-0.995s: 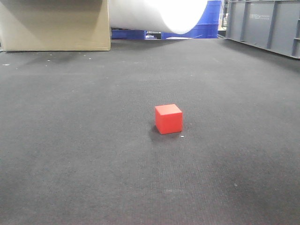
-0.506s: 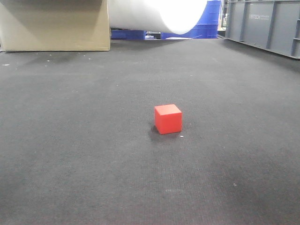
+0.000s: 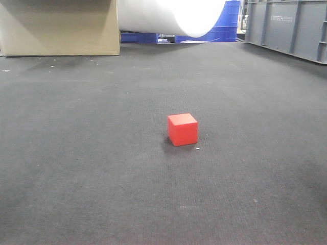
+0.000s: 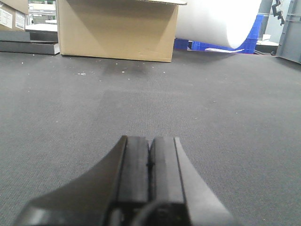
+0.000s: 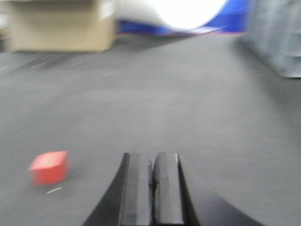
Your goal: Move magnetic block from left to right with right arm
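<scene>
The magnetic block [image 3: 183, 129], a small plain red cube, rests on the dark carpet near the middle of the front view, with no gripper showing there. In the blurred right wrist view the block [image 5: 49, 167] lies to the left of my right gripper [image 5: 152, 157] and slightly ahead of it, apart from it. That gripper's two dark pads are pressed together with nothing between them. My left gripper [image 4: 150, 140] is likewise shut and empty above bare carpet, and the block does not show in its view.
A cardboard box [image 3: 59, 26] stands at the far left. A big white roll [image 3: 171, 15] lies behind, with blue crates [image 3: 225, 25] beyond it. A grey plastic crate [image 3: 288, 28] bounds the far right. Dark carpet [image 3: 102, 168] covers the floor.
The block sits a few pixels further left in the front view than a second ago. The blur in the right wrist view shows that arm moving.
</scene>
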`<control>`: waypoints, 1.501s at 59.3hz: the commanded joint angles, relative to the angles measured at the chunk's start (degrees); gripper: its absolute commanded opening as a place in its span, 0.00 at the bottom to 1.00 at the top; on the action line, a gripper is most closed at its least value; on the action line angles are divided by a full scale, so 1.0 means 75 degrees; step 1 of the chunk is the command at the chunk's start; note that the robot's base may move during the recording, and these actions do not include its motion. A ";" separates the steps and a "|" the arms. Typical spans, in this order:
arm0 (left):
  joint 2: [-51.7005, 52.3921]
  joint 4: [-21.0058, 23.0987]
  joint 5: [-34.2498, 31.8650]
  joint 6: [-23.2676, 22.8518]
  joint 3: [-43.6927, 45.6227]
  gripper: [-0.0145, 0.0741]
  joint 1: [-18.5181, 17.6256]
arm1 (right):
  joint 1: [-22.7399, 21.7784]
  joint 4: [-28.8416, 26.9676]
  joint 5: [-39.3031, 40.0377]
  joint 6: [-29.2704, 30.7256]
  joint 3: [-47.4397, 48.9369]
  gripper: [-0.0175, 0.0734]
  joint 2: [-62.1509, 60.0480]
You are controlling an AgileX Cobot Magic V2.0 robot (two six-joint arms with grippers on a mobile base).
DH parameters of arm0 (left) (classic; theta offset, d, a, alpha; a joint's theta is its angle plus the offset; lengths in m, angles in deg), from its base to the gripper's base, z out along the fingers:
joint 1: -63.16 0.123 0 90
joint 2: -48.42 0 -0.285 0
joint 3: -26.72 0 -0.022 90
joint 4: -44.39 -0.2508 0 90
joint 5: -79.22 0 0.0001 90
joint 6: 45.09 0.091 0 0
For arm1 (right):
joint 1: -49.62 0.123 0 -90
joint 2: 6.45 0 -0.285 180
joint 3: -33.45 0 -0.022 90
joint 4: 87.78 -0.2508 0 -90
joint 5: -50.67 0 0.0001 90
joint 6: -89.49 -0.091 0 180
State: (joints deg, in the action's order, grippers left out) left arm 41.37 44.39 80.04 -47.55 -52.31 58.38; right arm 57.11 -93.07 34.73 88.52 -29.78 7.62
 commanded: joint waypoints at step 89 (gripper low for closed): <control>0.0075 0.0000 -0.0687 -0.0033 -0.0078 0.03 0.0017 | -0.1270 -0.0095 0.2073 0.0129 -0.2062 0.31 -0.1058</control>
State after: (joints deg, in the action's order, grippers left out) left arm 41.37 44.39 80.04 -47.55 -52.31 58.38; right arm 47.96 -93.63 45.68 89.09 -45.51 0.77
